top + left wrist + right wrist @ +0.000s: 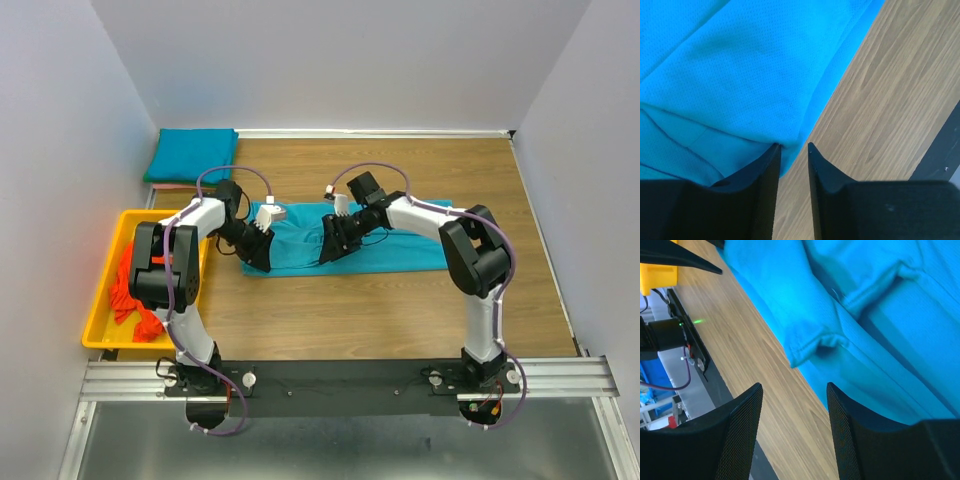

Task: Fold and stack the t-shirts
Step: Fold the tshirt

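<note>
A teal-blue t-shirt (390,248) lies spread across the middle of the wooden table. My left gripper (258,262) is low at its front left corner. In the left wrist view this gripper (794,145) stands a little open, with wood showing in the gap and the shirt (740,75) edge at the left fingertip. My right gripper (328,255) hovers over the shirt's front edge. In the right wrist view it (794,386) is part open and empty, above wood and the shirt (880,315) beside a curled sleeve (815,342). A folded teal t-shirt (192,155) lies at the back left. Orange-red t-shirts (128,290) lie in the tray.
A yellow plastic tray (100,335) sits at the left edge of the table. White walls close in the back and both sides. A black and metal rail (350,375) carrying the arm bases runs along the near edge.
</note>
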`<action>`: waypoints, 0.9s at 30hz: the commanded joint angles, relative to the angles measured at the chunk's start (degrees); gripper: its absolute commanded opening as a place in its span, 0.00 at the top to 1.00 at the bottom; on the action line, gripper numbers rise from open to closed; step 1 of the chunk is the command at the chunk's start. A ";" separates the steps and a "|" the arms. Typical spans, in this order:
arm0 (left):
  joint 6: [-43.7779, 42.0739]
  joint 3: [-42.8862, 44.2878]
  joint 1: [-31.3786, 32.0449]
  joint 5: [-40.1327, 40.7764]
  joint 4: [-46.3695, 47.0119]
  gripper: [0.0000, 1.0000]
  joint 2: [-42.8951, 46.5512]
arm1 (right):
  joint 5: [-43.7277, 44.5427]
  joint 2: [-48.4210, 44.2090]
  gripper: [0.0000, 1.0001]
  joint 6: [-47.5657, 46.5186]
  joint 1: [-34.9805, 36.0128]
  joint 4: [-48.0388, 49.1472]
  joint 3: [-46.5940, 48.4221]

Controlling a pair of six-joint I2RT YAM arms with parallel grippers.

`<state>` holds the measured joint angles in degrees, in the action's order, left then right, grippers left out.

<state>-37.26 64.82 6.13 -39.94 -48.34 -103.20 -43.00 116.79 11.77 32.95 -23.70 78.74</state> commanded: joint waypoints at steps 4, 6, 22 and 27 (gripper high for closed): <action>0.52 2.15 0.46 -3.91 0.61 0.73 -0.51 | -1.65 2.12 0.39 0.71 1.50 1.20 3.00; 0.60 2.68 0.46 -4.61 0.44 0.86 -0.78 | -0.77 1.08 0.39 0.19 1.50 1.12 2.47; 2.01 13.92 0.46 -7.43 0.44 1.00 -2.97 | 11.71 -11.76 0.44 -10.09 -8.68 -3.10 -10.79; 4.47 19.89 0.29 -9.01 2.28 1.00 -6.92 | 13.21 -13.78 0.45 -13.07 -12.90 -6.43 -12.29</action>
<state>-34.94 81.54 6.13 -45.50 -47.46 -107.44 -33.47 105.19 2.94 21.19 -26.50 67.57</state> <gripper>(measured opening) 0.005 0.556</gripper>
